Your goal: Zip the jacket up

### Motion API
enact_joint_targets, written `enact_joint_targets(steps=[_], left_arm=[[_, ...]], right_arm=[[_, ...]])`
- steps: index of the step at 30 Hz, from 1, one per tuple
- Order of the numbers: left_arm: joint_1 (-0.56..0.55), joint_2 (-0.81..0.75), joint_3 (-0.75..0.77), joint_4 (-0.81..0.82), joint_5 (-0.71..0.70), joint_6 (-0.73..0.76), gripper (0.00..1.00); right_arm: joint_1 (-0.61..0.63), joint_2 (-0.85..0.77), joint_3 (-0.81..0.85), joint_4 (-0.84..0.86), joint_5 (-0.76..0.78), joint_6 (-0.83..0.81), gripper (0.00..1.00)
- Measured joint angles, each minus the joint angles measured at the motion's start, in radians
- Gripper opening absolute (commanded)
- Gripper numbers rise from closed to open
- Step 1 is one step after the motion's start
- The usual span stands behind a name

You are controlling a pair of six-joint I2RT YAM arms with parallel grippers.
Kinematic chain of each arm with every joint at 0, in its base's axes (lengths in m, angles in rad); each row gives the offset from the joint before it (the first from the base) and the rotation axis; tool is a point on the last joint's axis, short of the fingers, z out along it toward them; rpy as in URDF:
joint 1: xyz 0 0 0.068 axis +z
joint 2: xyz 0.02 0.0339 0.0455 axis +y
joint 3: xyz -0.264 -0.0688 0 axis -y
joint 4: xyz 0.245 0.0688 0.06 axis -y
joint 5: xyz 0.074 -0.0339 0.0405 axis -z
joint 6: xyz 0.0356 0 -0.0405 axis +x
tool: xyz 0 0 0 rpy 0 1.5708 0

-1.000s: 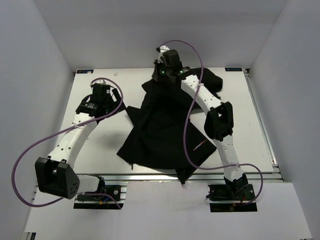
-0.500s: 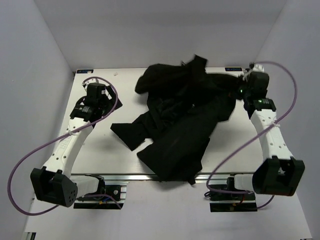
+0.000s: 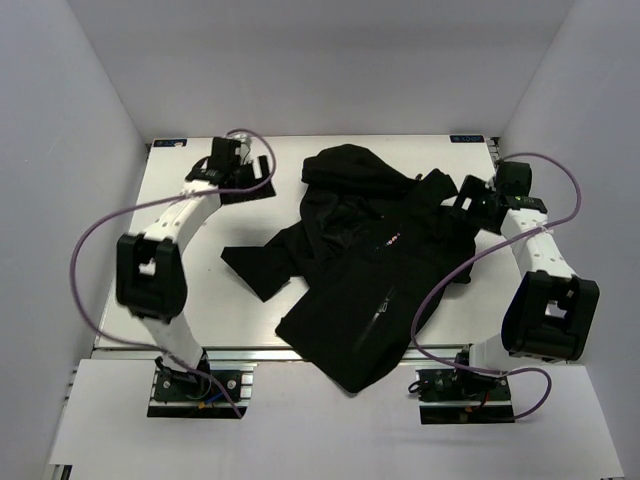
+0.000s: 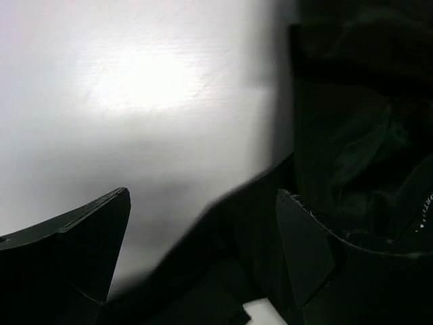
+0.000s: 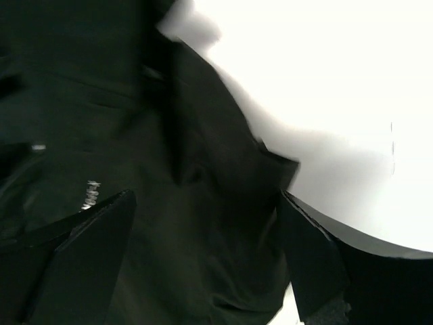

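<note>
I see the jacket (image 3: 350, 300) crumpled mid-counter (image 3: 230, 310). My left arm is sharply folded, its tool (image 3: 258, 185) spread and empty off the jacket's 10 o'clock. My right arm is bent likewise, its tool (image 3: 455, 203) spread over fabric at the jacket's 2 o'clock edge.

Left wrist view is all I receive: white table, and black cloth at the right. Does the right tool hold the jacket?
Observer: No. The right tool is open, jaws wide apart above the right edge of the jacket.
Operator: How does the jacket lie?
Observer: Crumpled at mid-table; its near part hangs over the near edge of the table.
Operator: Is the chest side up?
Observer: The small dotted mark faces up, near the middle.
</note>
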Motion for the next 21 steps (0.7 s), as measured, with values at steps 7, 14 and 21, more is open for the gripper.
enact_joint_targets(steps=[7,14,21], left_arm=[[-0.043,0.365,0.423,0.038,0.284,0.386,0.98],[-0.122,0.557,0.711,0.040,0.432,0.647,0.98],[-0.125,0.687,0.733,0.086,0.546,0.682,0.98]], right_arm=[[0.013,-0.021,0.040,0.099,-0.137,-0.194,0.89],[0.015,0.175,0.154,0.110,-0.191,-0.250,0.89],[0.032,0.325,0.175,0.169,-0.259,-0.211,0.89]])
